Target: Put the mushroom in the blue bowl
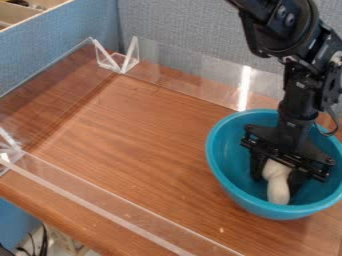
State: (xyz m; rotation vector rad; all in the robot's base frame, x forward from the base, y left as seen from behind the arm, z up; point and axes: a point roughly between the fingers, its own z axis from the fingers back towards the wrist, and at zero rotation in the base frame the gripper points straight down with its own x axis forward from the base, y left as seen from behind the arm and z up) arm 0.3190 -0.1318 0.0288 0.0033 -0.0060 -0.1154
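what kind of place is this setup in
Probably a robot lab test bench: a wooden table fenced by clear plastic walls, a blue partition behind, and a black robot arm reaching into a blue bowl.

Cream-white mushroom [279, 183], plain teal-blue bowl [230, 165]

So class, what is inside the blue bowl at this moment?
Inside the blue bowl: the mushroom and, above it, the gripper. The gripper hides the mushroom's top.
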